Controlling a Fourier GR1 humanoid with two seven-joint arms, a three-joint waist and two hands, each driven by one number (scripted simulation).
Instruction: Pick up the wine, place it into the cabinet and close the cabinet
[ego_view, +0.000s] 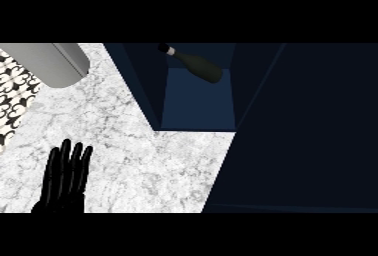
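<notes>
A dark green wine bottle (198, 63) with a pale band at its neck lies tilted inside the open dark blue cabinet (196, 102), neck pointing up-left. The cabinet's door (303, 125) stands open and fills the right side of the head view. My left hand (65, 175) rests at the lower left on the marble counter, fingers straight and pointing up, far from the bottle. The right hand does not show anywhere.
White marble counter (148, 150) spans the middle and left. A grey cylindrical object (55, 62) lies at the upper left. A black-and-white patterned surface (11, 95) runs along the left edge.
</notes>
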